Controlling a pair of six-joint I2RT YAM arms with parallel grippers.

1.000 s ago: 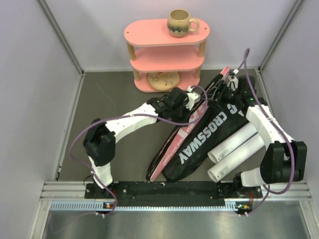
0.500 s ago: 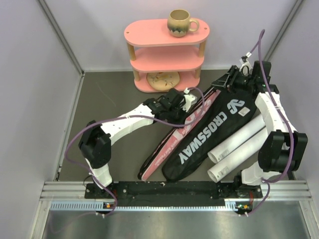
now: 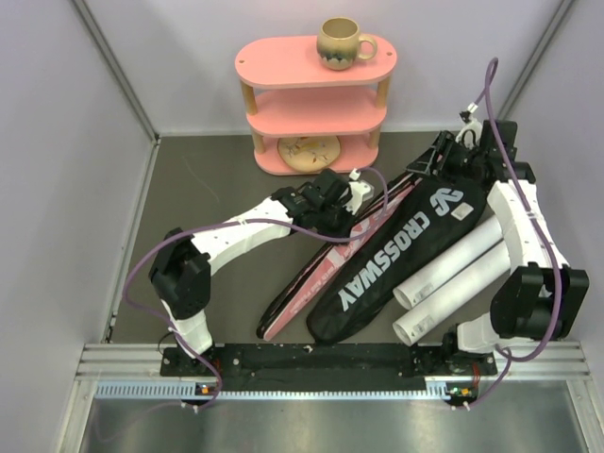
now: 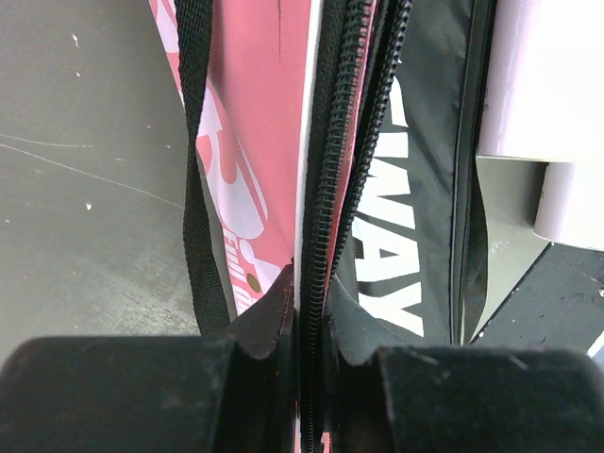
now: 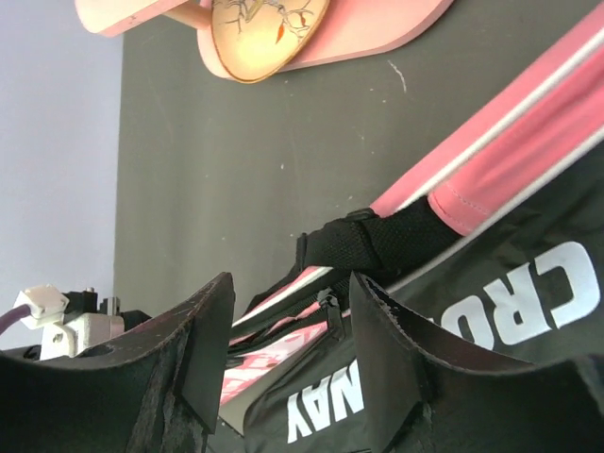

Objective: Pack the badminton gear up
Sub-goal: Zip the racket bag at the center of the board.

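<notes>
A pink racket bag (image 3: pixel 307 288) lies slantwise on the floor beside the black CROSSWAY bag (image 3: pixel 396 250). My left gripper (image 3: pixel 351 209) is shut on the pink bag's zipper edge (image 4: pixel 326 170), which runs between the jaws of the left gripper (image 4: pixel 311 307). Two white tubes (image 3: pixel 451 274) lie to the right of the black bag. My right gripper (image 3: pixel 439 156) hovers over the far end of the bags. In its wrist view the right gripper (image 5: pixel 288 321) stands open, with nothing between its fingers and a zipper pull (image 5: pixel 327 304) below. No rackets or shuttlecocks show.
A pink three-tier shelf (image 3: pixel 283 66) stands at the back with a beige mug (image 3: pixel 340 42) on top and a patterned plate (image 3: pixel 307 151) on its lowest tier. Grey walls close in left, right and behind. A black strap (image 4: pixel 193 142) trails beside the pink bag.
The right arm has swung from over the black bag toward the back right. The pink bag's near end has slid left, away from the black bag, as the left gripper closed on it.
</notes>
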